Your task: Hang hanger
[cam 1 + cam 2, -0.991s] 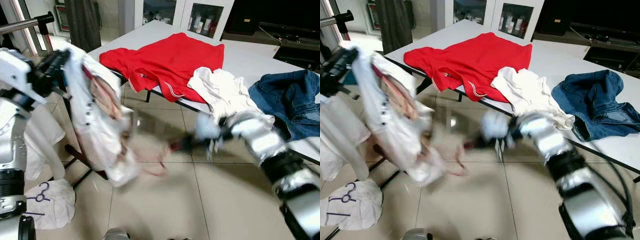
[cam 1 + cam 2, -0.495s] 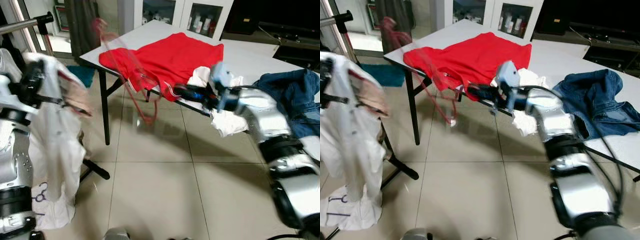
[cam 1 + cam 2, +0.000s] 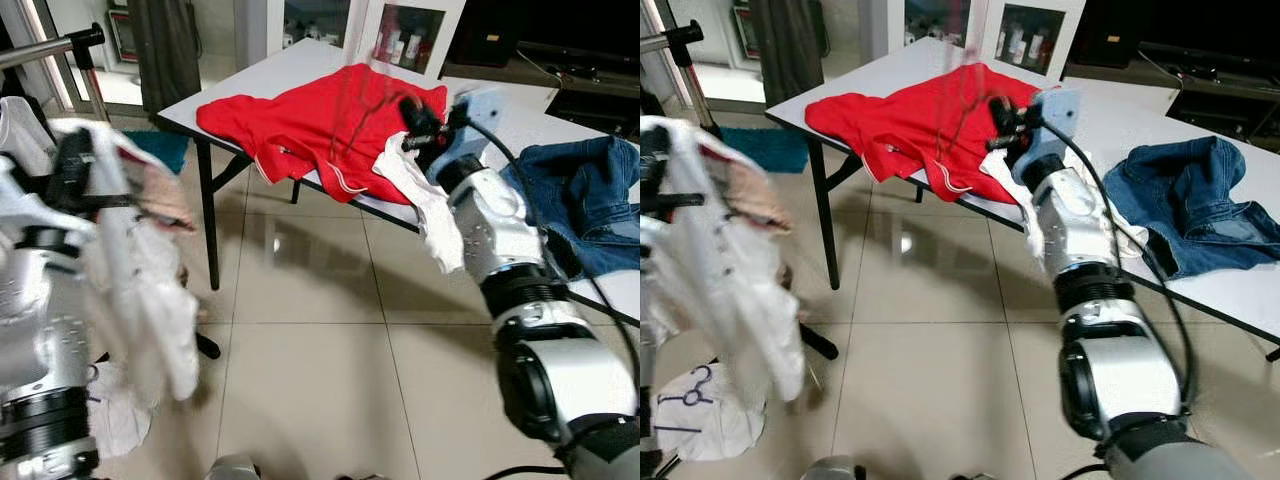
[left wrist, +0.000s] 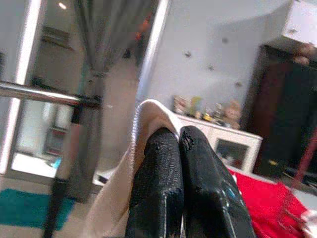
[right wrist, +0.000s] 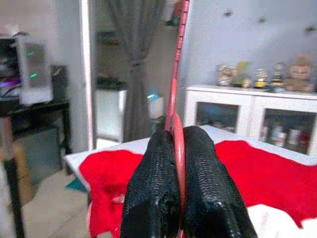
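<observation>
The hanger, thin and red, is pinched between the clenched fingers of the right gripper, which is raised over the table above the red shirt. In the eye views it blurs to a faint red streak over that shirt. The shirt lies near the table's left corner. A white garment hangs off the near edge beside it, and jeans lie toward the right end.

The left gripper is closed tight on a fold of the white shirt, holding it up at the robot's left, near the metal rail of the rack. More white cloth lies on the floor below.

Judging by this, the hanger is far from both the held shirt and the rail, so it must cross a wide gap. The grip is on a thin wire, so a fast swing could twist the hanger in the fingers or let it slip out. Its loose end could also snag the red shirt and drag it off the table. The white shirt is held by one fold only and may slide free while the other arm works.
</observation>
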Controlling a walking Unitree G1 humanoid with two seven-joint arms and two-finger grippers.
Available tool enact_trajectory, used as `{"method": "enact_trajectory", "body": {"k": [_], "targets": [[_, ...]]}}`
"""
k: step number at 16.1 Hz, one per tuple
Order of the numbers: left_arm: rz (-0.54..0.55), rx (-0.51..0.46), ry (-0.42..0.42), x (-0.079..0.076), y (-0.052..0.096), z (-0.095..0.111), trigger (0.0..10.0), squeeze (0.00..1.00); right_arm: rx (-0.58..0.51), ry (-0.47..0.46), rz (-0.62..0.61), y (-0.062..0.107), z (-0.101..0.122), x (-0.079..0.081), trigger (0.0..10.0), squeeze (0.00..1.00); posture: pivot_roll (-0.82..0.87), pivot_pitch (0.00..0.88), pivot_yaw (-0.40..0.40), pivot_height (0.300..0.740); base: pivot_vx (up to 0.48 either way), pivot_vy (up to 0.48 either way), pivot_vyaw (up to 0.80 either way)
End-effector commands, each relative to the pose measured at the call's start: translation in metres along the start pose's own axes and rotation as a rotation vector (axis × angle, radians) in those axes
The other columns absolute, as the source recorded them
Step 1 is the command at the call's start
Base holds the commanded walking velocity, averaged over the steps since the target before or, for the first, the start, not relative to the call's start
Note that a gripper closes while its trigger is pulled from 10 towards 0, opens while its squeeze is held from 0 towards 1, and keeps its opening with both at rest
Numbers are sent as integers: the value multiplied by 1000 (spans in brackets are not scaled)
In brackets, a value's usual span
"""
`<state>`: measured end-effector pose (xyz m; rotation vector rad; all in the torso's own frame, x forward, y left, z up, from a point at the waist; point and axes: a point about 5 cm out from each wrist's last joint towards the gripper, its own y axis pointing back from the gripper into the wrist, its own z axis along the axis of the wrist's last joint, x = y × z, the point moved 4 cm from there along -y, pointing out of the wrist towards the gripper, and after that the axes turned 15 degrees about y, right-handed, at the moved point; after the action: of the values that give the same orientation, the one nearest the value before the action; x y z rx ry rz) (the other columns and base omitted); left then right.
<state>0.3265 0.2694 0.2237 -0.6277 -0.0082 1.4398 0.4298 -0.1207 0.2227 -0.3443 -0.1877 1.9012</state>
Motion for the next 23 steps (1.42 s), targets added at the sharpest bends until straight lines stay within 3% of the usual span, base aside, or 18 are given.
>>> {"method": "enact_trajectory", "body": {"k": [1,6,8,10,11,14,23], "targets": [[-19,-6,10,-9,-3,1,10000,0,-29,-3,-69,-1,8,-10,10000,0,153,0,-76,740,0,0,0],[78,37,-20,-12,5,-12,10000,0,-42,-18,-170,7,0,-8,10000,0,148,0,-81,740,0,0,0],[85,-4,-42,-14,5,-2,10000,0,-48,-18,-166,11,-4,2,10000,0,149,0,-81,740,0,0,0],[69,-31,-138,-22,-2,12,10000,0,-62,-10,-147,15,-6,14,10000,0,152,0,-74,740,0,0,0],[64,-36,-145,-23,-2,13,10000,0,-64,-10,-148,15,-7,14,10000,0,152,0,-74,740,0,0,0],[-13,-88,-228,-46,-17,32,10000,0,-68,-10,-149,21,-10,23,10000,0,143,0,-56,740,480,0,0],[-60,-74,-259,-61,-25,28,10000,0,-81,1,-158,26,-7,26,10000,0,125,0,-46,740,480,0,0]]}}
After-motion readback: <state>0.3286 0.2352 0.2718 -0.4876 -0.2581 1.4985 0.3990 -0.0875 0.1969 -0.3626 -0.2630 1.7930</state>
